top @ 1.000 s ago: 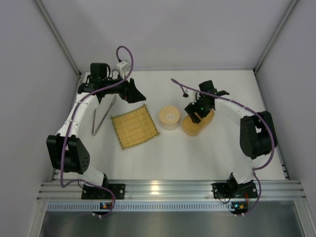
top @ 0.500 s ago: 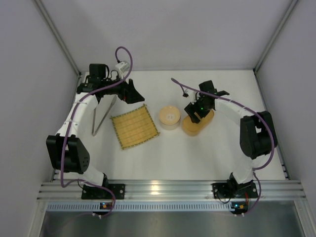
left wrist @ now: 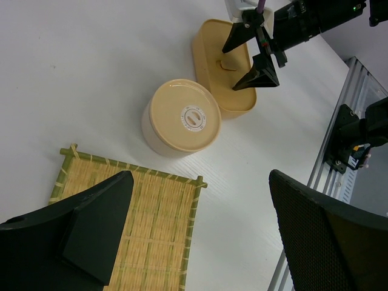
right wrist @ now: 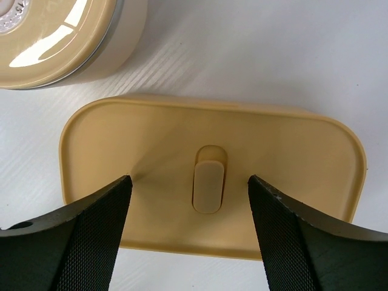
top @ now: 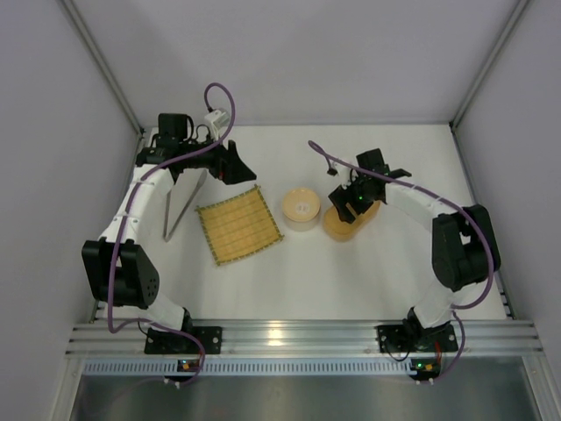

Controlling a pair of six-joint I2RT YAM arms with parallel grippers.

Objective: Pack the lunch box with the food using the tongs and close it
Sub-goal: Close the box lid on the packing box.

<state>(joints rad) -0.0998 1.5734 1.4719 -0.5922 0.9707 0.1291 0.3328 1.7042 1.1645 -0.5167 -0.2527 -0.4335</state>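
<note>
My right fingers (top: 348,200) are over the lunch box (top: 342,230), which sits right of centre on the white tabletop (top: 351,281). It lies at a slant, with its flat tan-orange lid facing up. From my right wrist I look straight down on that lid. My two dark fingers stand well apart, one on each side of the small raised tab (right wrist: 208,179) at its middle, and nothing is pinched between them. I cannot tell whether my fingertips touch the lid or hang just above it. I also cannot tell whether a box bottom sits under the lid.

Just to the left of the lunch box is a round tub (top: 301,209) in the same tan colour. Its lid is on, with a small round mark in the centre. The tub and the lunch box are close together but apart.

Left of the tub lies a square woven bamboo mat (top: 238,224), turned at an angle.

My left fingers (top: 238,171) are spread as wide as they go and hold nothing. They hang over the tabletop just beyond the far corner of the mat.

The tongs (top: 180,210) lie flat on the tabletop to the left of the mat, partly under my left arm. They form a narrow V, with the joined end nearer my base and the two tips pointing away. Neither of my hands touches them.
</note>
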